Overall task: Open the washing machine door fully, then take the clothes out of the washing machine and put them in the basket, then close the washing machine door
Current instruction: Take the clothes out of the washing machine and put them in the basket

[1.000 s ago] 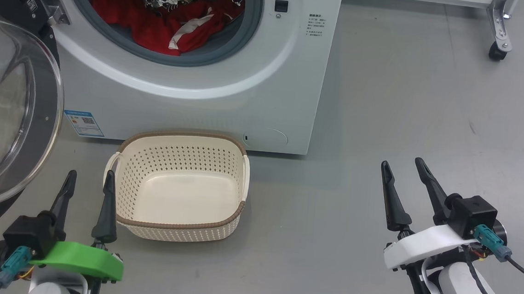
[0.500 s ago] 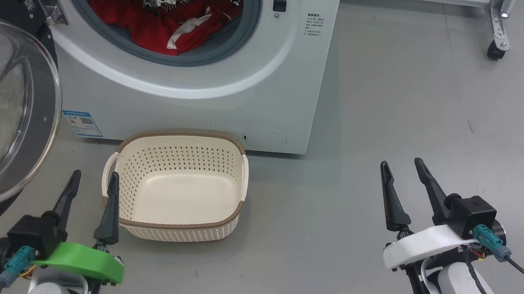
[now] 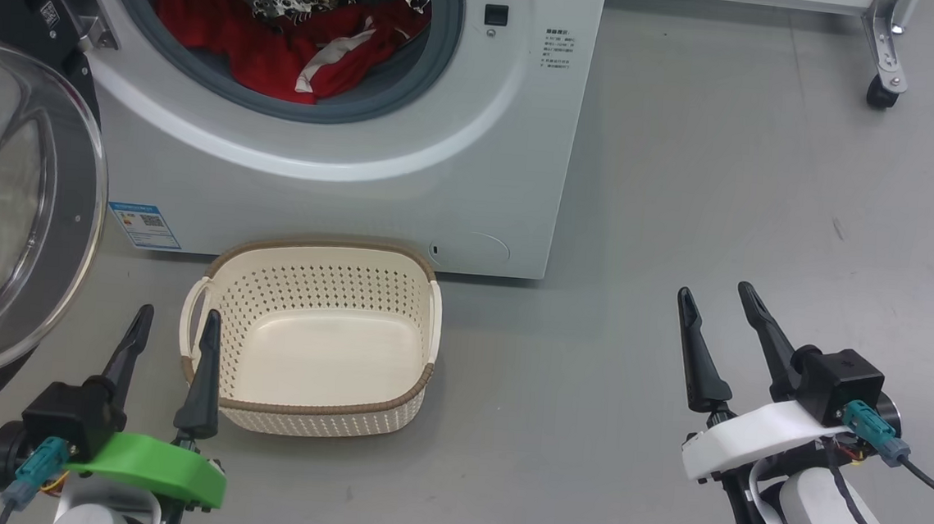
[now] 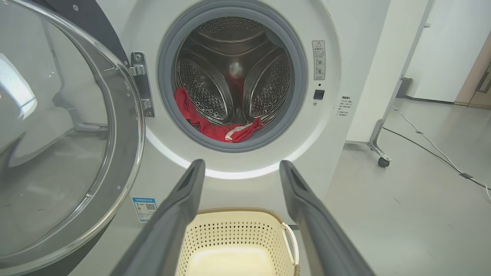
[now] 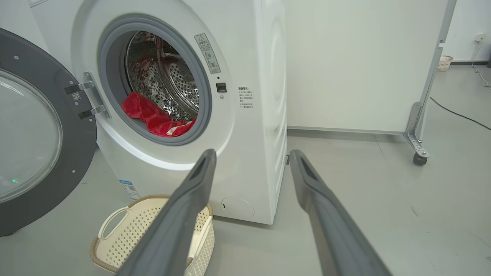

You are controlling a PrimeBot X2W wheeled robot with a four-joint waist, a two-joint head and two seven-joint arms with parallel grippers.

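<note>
From the head we see the washing machine door (image 3: pixel 11 205) swung wide left of the washing machine (image 3: pixel 358 180), the clothes (image 3: pixel 236 40) heaped in its drum, and the basket (image 3: pixel 316 422) set just before it to catch them. Through the left wrist, our left pincer (image 4: pixel 241 163) faces the porthole, spread and empty. Through the right wrist, our right pincer (image 5: pixel 252 151), equally spread and empty, hangs off the machine's right corner.

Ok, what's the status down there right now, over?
Left gripper and right gripper open, empty. Washing machine door swung open, red clothes in the drum, basket empty. Nothing seen in the way.
</note>
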